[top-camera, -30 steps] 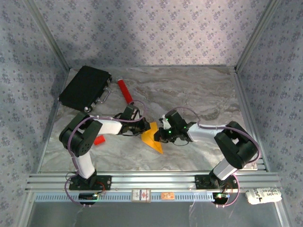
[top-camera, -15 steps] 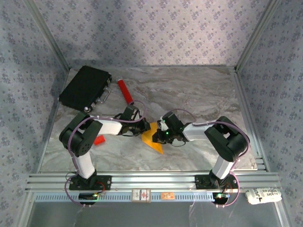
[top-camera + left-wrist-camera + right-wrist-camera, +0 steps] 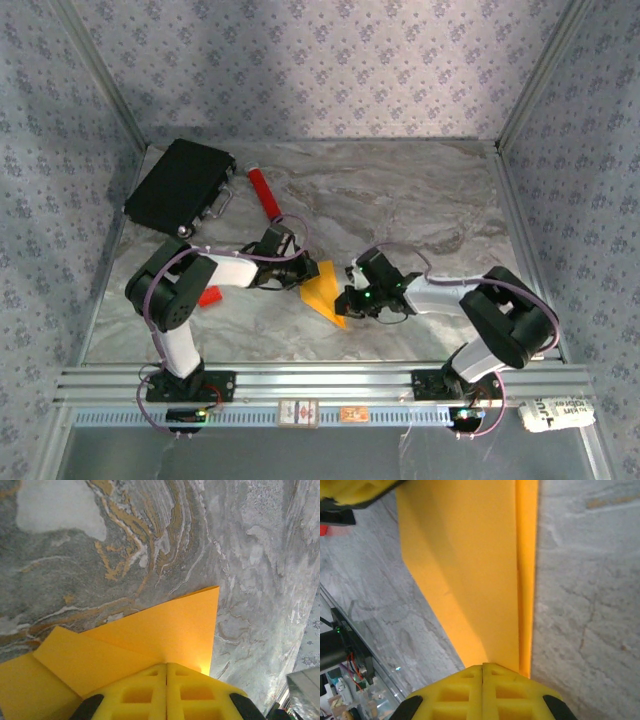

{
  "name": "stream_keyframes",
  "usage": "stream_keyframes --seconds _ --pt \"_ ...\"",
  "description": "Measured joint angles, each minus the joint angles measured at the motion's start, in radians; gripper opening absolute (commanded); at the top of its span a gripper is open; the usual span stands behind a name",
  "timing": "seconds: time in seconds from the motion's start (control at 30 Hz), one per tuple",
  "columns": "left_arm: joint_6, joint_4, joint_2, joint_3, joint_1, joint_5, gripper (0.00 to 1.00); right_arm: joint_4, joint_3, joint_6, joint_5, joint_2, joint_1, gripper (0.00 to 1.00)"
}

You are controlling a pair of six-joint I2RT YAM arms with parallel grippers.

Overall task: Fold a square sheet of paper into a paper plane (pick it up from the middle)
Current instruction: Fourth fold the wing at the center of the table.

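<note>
Both arms are meeting over the paper [image 3: 322, 290], which is lying flat on the worktop [image 3: 420, 200] just below the centre of the top view, already creased to a point aimed at the lower edge of the frame.

The left claw [image 3: 303, 275] is coming in from the paper's left, its fingers pressed together with no gap. In the left wrist view, that claw [image 3: 166, 666] is sitting over the paper [image 3: 170, 625] at the bottom of the frame, with a folded flap showing at lower left. It is looking like an anchor, pinning the layers so they are not sliding.

The right claw [image 3: 349, 300] is working the paper's lower right side, and its fingers are also fully together. In the right wrist view, this claw [image 3: 482, 667] is lining up with a raised doubled strip running up the right edge of the paper [image 3: 465, 565]. To my eye it is pressing that fold line flat, not pinching the sheet. Whether either claw is actually nipping paper between its fingers, I cannot tell.

The sheet is already folded into a narrow, layered shape, so the dart seems to be at a late stage.
</note>
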Motion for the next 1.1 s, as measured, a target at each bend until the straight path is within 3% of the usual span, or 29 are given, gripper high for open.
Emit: stream_keyframes --seconds 0.27,0.5,0.7,1.1 --pt "-0.011 0.017 -0.001 -0.007 0.0 0.0 0.07 0.031 0.194 0.009 0.031 0.154 0.01 0.0" --pt "-0.019 0.037 -0.003 -0.019 0.0 -0.002 0.06 0.059 0.23 0.031 0.056 0.258 0.018 0.0" --pt "-0.019 0.049 -0.008 -0.031 0.0 -0.005 0.07 0.134 0.157 0.035 0.052 0.221 0.025 0.02" --pt "-0.019 0.051 -0.008 -0.032 0.0 -0.005 0.07 0.106 -0.074 0.035 0.025 -0.002 0.036 0.05"
